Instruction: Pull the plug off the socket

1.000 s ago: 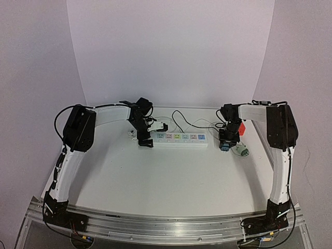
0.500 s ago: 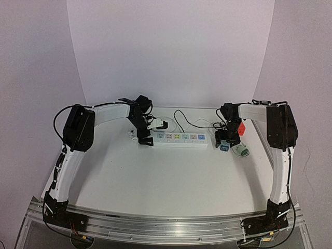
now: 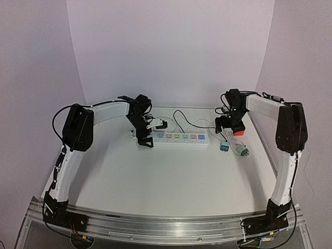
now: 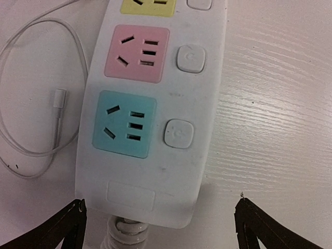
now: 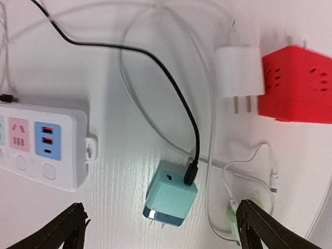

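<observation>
The pulling looks done: the small teal square plug lies loose between the right gripper's open, empty fingers, off the long white plastic socket strip, whose cord end sits between the left gripper's open fingers.

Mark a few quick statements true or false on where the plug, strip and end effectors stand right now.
1. The teal plug lies on the table, off the strip. True.
2. The right end effector is shut on the teal plug. False: it is open and empty above it.
3. A black cable is plugged into the teal plug. True.
4. The pink outlet holds a plug. False: it is empty.
5. The left end effector is open at the strip's cord end. True.
</observation>
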{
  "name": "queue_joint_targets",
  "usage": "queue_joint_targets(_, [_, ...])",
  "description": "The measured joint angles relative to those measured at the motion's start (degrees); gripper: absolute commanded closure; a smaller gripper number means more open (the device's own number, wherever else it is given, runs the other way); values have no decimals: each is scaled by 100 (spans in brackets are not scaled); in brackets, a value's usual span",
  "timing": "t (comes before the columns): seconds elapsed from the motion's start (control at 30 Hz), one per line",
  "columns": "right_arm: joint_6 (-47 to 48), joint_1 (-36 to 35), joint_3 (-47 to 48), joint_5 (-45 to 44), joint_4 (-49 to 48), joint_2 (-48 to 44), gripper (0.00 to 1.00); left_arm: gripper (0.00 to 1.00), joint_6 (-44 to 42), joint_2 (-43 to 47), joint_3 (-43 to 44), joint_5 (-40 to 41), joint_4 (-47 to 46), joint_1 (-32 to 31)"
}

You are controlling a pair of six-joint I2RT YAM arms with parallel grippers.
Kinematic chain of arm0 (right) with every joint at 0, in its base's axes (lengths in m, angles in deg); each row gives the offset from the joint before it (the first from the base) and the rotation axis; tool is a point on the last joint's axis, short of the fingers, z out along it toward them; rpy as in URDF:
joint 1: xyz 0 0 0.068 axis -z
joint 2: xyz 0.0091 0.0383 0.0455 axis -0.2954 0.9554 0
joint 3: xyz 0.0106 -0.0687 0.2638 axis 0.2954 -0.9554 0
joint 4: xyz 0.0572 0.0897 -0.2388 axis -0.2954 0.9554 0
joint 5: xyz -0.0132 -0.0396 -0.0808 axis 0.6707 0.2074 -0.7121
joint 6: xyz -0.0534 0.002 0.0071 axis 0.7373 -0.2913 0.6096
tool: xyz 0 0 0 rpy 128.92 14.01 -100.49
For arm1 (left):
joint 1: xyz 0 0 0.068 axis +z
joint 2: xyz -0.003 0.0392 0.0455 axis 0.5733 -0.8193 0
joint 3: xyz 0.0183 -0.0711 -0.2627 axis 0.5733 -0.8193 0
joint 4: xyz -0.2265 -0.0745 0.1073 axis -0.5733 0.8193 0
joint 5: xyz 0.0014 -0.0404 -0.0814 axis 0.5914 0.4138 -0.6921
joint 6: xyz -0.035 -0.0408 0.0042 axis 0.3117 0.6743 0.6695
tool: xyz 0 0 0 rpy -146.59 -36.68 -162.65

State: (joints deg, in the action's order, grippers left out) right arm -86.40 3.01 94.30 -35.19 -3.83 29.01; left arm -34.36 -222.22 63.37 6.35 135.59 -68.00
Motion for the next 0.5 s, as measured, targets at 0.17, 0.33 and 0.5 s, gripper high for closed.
queue_joint_targets(0.17, [42, 238, -1222, 80, -1184, -1507, 4, 0, 601, 914, -605, -429, -269, 325])
queue_joint_targets(0.33, [-137, 977, -2683, 194, -2644, -2624, 2, 0, 1482, 2752, -2042, -519, -1220, 1111])
queue_joint_targets(0.5, [-281, 1380, -4697, 129, -4345, -3534, 2, 0, 2954, 4230, -3612, -294, -2542, 2094])
